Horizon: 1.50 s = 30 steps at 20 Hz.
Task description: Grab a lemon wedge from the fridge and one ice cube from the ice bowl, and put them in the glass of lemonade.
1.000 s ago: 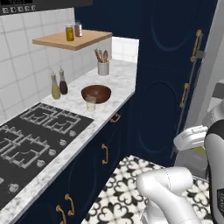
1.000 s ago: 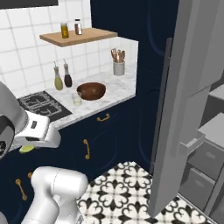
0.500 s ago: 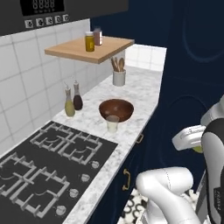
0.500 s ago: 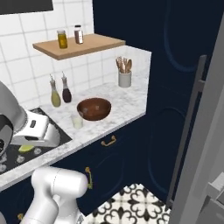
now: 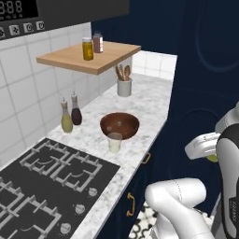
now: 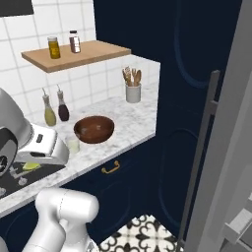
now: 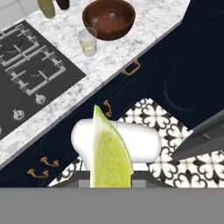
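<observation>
My gripper [image 7: 109, 180] is shut on the lemon wedge [image 7: 107, 153], a pale yellow-green slice that stands up large in the hand view. From the base views the gripper [image 5: 207, 150] [image 6: 30, 163] hangs in front of the navy cabinets, below counter height, with the lemon wedge [image 5: 212, 158] [image 6: 30, 167] showing under the hand. The glass of lemonade [image 5: 114, 142] [image 6: 73, 144] [image 7: 88, 40] stands on the marble counter just in front of the brown ice bowl [image 5: 119, 125] [image 6: 94, 129] [image 7: 108, 17]. The fridge door [image 6: 224, 147] stands open at the right.
A black gas hob [image 5: 42, 182] [image 7: 35, 65] lies left of the glass. Two oil bottles [image 5: 71, 114] stand by the tiled wall, a grey utensil cup [image 5: 124, 87] further back, and a wooden shelf [image 5: 88, 57] with two jars above. Navy cabinets [image 7: 144, 83] with gold handles front the counter.
Both base views have shifted: the base has driven toward the counter, so the bowl and glass now sit nearer and larger. The wedge stays in the shut gripper.
</observation>
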Tool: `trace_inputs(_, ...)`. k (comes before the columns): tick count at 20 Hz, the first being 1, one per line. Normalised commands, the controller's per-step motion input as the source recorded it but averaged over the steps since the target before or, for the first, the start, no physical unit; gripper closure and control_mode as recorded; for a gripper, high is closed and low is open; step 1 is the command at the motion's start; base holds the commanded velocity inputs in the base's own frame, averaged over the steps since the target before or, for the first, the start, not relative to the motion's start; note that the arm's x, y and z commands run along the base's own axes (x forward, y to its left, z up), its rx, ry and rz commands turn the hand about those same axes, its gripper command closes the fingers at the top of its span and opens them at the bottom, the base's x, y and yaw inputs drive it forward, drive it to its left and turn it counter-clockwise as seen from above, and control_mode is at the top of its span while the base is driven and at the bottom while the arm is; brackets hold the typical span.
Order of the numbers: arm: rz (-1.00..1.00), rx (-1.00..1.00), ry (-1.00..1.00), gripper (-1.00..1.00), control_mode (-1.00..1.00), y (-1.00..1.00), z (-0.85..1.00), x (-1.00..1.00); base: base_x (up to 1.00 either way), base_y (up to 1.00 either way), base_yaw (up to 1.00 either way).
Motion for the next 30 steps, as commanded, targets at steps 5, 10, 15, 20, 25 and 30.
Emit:
trace_inputs(5,0.00,0.00,0.00,1.00,1.00,0.00,0.00,0.00,0.82,0.00,0.06)
trace_inputs(10,0.00,0.00,0.00,1.00,1.00,0.00,0.00,0.00,0.74,-0.06,0.03)
trace_inputs(15,0.00,0.00,0.00,1.00,1.00,0.00,0.00,0.00,1.00,0.22,-0.14)
trace_inputs(20,0.00,0.00,0.00,1.00,1.00,0.00,0.00,0.00,0.92,0.74,-0.26)
trace_inputs(25,0.00,0.00,0.00,1.00,1.00,0.00,0.00,0.00,0.32,0.36,-0.05)
trace_inputs(30,0.00,0.00,0.00,1.00,1.00,0.00,0.00,0.00,0.02,0.02,0.00)
